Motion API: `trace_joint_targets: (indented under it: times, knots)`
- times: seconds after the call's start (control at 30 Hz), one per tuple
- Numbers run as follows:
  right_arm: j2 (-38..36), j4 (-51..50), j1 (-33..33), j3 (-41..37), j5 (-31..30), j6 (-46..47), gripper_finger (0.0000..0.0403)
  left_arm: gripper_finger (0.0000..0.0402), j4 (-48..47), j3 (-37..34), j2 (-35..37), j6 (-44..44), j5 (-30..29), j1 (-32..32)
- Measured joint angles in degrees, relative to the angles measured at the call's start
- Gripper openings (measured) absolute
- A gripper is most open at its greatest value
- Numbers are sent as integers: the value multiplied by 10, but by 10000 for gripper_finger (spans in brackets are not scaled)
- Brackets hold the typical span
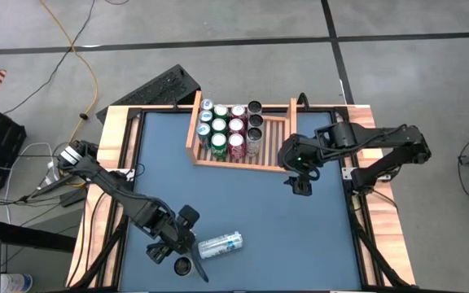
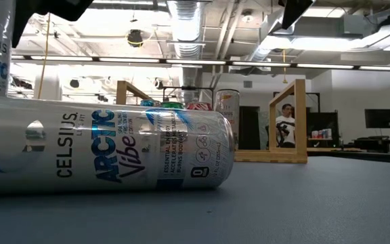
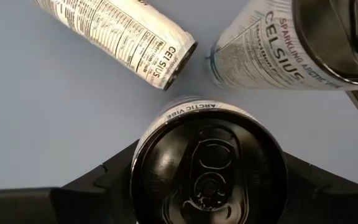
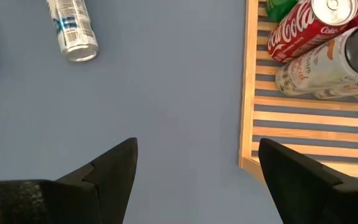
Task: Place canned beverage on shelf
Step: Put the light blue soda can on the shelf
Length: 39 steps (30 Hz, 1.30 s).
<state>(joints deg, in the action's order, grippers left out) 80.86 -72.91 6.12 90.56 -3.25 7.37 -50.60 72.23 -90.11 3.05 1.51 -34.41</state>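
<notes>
Your left gripper (image 1: 183, 264) straddles an upright Celsius can (image 3: 209, 167) at the table's near edge, jaws closed on it. A second Celsius can (image 1: 220, 244) lies beside it. Your right gripper (image 1: 300, 186) hovers wide open by the shelf (image 1: 274, 156).

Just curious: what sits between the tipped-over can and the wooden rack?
Nothing. In the high view only bare blue table separates the lying can from the shelf.
</notes>
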Motion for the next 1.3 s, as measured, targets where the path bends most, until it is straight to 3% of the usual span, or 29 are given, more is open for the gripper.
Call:
trace_joint_targets:
  times: [0.37,0.77,1.03,1.3]
  knots:
    - [-44,1,-7,0,-8,-20,320,240,-1,31,1,60,-28,68]
    - [-117,-10,-71,0,-62,-20,320,240,10,112,0,287,-50,237]
    - [-142,-17,-127,0,-76,-53,320,240,132,150,-1,391,-38,346]
    - [-146,-17,-174,0,-75,-63,320,240,137,230,-85,456,-6,382]
